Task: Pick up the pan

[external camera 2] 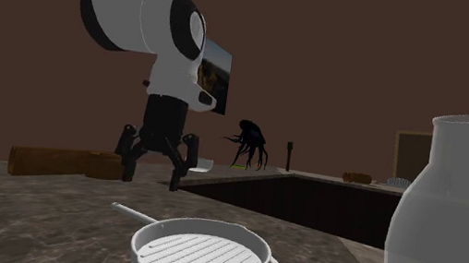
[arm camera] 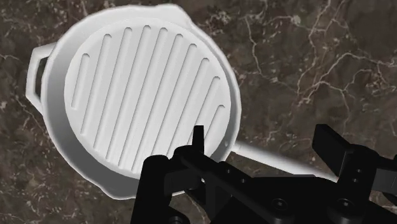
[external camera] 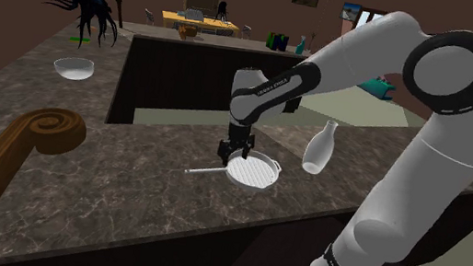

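A white ribbed pan (external camera: 253, 169) is pictured lying flat on the dark marbled table (external camera: 116, 191), its thin handle (external camera: 205, 170) pointed toward the shoulder view's left. The black tool (external camera: 233, 153) is poised above the handle where it meets the pan's rim, fingers spread wide and nothing gripped, apparently so that the handle can be straddled. A white bottle (external camera: 321, 149) stands near the pan on the side away from the handle, which is judged to favour an approach at the handle end; a descent has not yet been made
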Tool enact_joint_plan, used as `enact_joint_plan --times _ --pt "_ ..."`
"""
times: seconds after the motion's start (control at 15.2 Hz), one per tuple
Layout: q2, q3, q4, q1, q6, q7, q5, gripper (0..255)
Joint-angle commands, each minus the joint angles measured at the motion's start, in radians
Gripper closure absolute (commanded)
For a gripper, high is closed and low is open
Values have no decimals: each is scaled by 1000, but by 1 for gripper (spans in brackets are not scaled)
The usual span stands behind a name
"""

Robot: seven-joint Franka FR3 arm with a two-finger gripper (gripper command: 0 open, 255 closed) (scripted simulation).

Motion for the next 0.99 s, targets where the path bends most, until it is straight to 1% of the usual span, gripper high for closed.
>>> enact_joint_plan --times 0.0,0.07,0.53,0.66,0.73,0.92 --pt "80 -6 35 -7 51 23 -13 0" --pt "104 -8 47 -8 65 31 -16 0" --pt "181 -8 31 -7 157 27 -13 0" --pt "188 -8 31 -7 165 26 -12 0" --pt "190 -7 34 -7 164 27 -12 255" --pt "189 -7 32 -6 165 27 -12 255"
